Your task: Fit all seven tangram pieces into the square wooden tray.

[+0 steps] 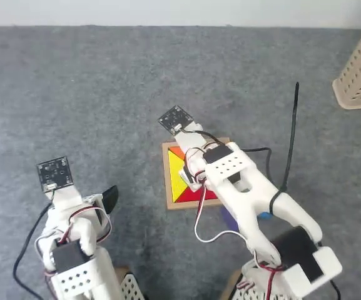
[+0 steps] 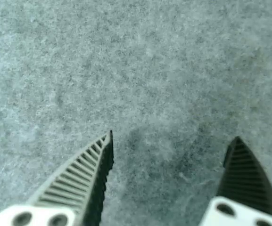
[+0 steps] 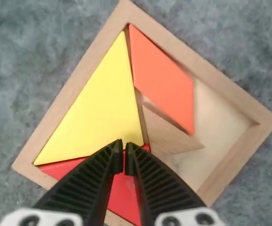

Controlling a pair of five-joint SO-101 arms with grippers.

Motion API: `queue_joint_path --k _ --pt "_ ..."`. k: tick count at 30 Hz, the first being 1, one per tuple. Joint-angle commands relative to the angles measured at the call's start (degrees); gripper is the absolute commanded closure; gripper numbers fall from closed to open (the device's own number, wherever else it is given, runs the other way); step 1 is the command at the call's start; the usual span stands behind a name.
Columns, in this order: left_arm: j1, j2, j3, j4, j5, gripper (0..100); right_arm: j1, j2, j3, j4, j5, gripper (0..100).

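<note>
Wooden tray (image 3: 71, 94), yellow triangle (image 3: 103, 113) at closed tips of right gripper (image 3: 124, 147)

No legible text, number, label or sign is recorded. The circuit board (image 1: 176, 119) on one wrist and the second board (image 1: 54, 173) carry markings too small to read. The wooden tray (image 3: 77, 84), yellow piece (image 3: 103, 113) and orange piece (image 3: 161, 80) show plain faces.

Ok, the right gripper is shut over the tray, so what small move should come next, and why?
Probably lift the right gripper straight up off the tray. It is shut on nothing, tips at the seam between the yellow triangle and red triangle. Part of the tray floor is bare, and what looks like a loose blue piece lies beside that arm.
</note>
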Motion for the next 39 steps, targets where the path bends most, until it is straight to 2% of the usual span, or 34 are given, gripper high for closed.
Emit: queue_joint_path --k 1,4,7,28,34,39 --pt "0.09 -0.70 -0.75 -0.09 -0.09 65 4.18 -4.53 -2.99 -0.66 -1.23 99.2" --pt "0.09 -0.70 -0.75 -0.09 -0.09 65 8.92 -4.26 -3.16 -0.66 -2.55 99.2" --pt "0.09 -0.70 -0.75 -0.09 -0.09 65 10.42 -2.07 -3.60 -1.19 -2.37 99.2" --pt "0.09 -0.70 -0.75 -0.09 -0.09 65 5.76 11.74 -11.43 -1.01 -2.90 99.2" --pt "0.09 -0.70 -0.75 -0.09 -0.09 65 1.27 12.88 -12.04 -1.19 -2.90 99.2" --pt "0.09 -0.70 -0.75 -0.09 -0.09 65 2.15 10.07 -12.31 0.13 -2.90 99.2"
